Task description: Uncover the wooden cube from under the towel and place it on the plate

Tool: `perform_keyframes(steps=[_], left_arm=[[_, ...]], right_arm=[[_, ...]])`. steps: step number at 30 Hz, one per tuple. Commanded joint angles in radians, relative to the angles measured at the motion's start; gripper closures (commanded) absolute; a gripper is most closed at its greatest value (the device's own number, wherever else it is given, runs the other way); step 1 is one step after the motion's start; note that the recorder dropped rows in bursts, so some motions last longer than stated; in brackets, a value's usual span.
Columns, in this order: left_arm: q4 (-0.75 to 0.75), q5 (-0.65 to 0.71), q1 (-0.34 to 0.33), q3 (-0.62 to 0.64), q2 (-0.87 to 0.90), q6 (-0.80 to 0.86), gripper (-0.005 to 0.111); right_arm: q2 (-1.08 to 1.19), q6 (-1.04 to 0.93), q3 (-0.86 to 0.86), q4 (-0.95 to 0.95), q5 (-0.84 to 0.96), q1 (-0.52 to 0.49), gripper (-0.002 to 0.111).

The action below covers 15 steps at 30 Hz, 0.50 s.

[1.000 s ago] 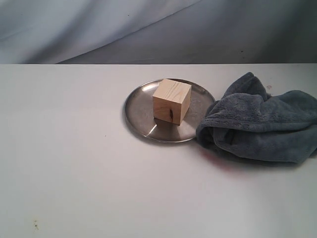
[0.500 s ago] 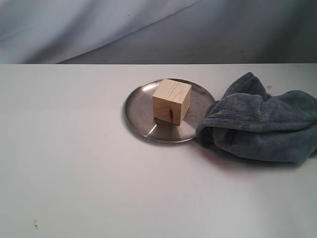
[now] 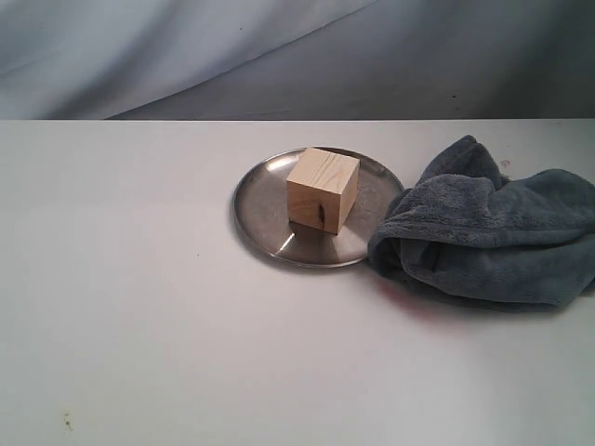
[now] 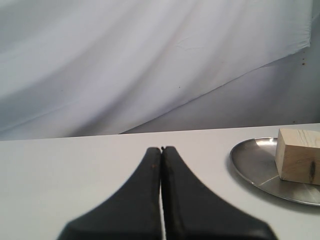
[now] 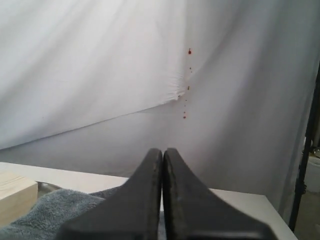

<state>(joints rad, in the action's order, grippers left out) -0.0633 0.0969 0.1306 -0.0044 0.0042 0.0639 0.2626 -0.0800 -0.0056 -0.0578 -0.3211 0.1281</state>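
One wooden cube (image 3: 323,190) stands uncovered near the middle of the single plate (image 3: 258,204), with a dark knot on its near face. One towel (image 3: 493,232) lies bunched just beside the plate on the right, its edge meeting the rim. All rest on the white counter (image 3: 139,307). The left jaws and right jaws are each pressed together, gripping nothing.

The left gripper (image 4: 161,150) has its two black jaws pressed flat together, with only a hairline seam running between them, and it grips nothing; the tips meet in a blunt, narrow end and the jaws flare wide toward the wrist. The right gripper (image 5: 162,150) looks the same: dark jaws closed tip to tip, empty, held roughly level and pointing straight ahead
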Motion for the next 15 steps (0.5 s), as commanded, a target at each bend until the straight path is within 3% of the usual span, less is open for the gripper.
perform_keyframes(steps=[1, 5, 15], left_arm=[[-0.002, -0.011, -0.002, 0.004, -0.004, -0.002, 0.107], [-0.002, -0.011, -0.002, 0.004, -0.004, -0.002, 0.107], [-0.002, -0.011, -0.002, 0.004, -0.004, -0.002, 0.107]], right_arm=[[-0.091, 0.014, 0.006, -0.007, 0.131, -0.036, 0.108], [-0.175, 0.021, 0.006, -0.007, 0.227, -0.06, 0.108], [-0.211, 0.021, 0.006, -0.007, 0.228, -0.08, 0.108]])
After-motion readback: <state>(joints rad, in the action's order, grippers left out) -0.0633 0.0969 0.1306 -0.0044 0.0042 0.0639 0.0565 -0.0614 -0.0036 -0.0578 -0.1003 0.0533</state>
